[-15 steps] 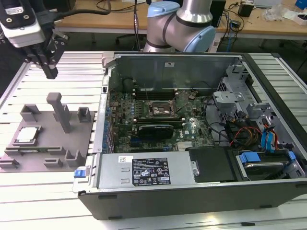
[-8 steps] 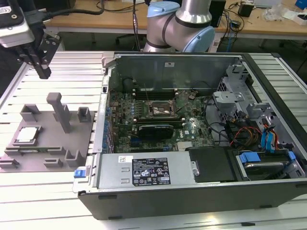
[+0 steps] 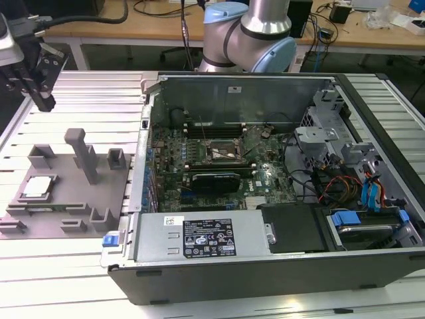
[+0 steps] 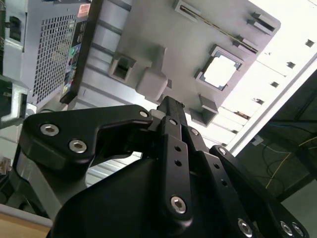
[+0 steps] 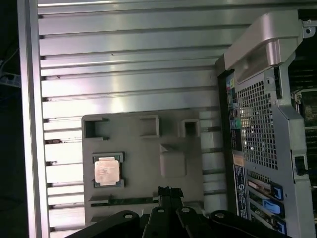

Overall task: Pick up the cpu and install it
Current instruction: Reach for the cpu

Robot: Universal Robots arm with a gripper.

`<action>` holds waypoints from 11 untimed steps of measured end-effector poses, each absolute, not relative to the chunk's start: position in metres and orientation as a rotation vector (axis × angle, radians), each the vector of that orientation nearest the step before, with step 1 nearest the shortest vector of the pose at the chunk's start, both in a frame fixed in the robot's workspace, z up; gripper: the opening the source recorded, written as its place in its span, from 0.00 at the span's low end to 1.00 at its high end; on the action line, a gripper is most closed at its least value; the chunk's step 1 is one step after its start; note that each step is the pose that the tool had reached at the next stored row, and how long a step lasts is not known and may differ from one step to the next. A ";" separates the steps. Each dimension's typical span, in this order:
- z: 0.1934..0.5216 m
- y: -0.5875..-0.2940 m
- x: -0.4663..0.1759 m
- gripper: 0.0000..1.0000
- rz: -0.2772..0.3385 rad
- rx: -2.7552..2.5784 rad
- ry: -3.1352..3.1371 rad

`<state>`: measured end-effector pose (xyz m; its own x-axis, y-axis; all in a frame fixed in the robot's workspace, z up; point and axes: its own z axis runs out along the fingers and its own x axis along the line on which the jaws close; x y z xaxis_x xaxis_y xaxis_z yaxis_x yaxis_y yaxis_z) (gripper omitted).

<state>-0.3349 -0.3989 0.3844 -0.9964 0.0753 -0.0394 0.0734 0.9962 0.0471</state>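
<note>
The ribbed metal surface [image 3: 80, 100] carries everything. On it, filling the exterior view from the centre out to 3 o'clock, lies an open computer case [image 3: 265, 282] with its motherboard exposed. The arm [image 3: 249, 33] rises behind the case at 12 o'clock. At 9 o'clock from the case sits the grey fixture plate [image 3: 66, 193], with several raised blocks and pockets.

The tool [image 3: 46, 103] hangs over the surface at about 12 o'clock from the plate, clear of it and touching nothing. In both wrist views its fingers look drawn together, with nothing between them.

The black-framed socket [image 3: 222, 155] sits near the middle of the motherboard, and it looks empty.

The cpu [image 3: 36, 188] lies flat in a square pocket of the plate, at about 6 o'clock from the tool and well apart from it. Its pale metal top [image 5: 107, 170] faces up.

It is probably light, thin and stiff. The smooth lid is likely slippery, and the underside and corners are easily damaged. A light pinch across two opposite edges seems the best hold. I cannot tell how much room the pocket's frame leaves there.
</note>
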 end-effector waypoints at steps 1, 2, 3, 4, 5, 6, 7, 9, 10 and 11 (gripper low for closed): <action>0.381 -0.399 -0.338 0.11 0.071 0.115 3.097; 0.379 -0.399 -0.340 0.11 0.071 0.115 3.097; 0.377 -0.399 -0.341 0.11 0.071 0.115 3.097; 0.374 -0.399 -0.345 0.11 0.071 0.115 3.098; 0.371 -0.399 -0.347 0.11 0.071 0.115 3.098; 0.369 -0.399 -0.349 0.11 0.071 0.115 3.098; 0.366 -0.399 -0.353 0.11 0.071 0.116 3.097; 0.362 -0.399 -0.359 0.11 0.071 0.115 3.098; 0.359 -0.399 -0.362 0.11 0.071 0.116 3.097; 0.356 -0.399 -0.364 0.11 0.071 0.115 3.097</action>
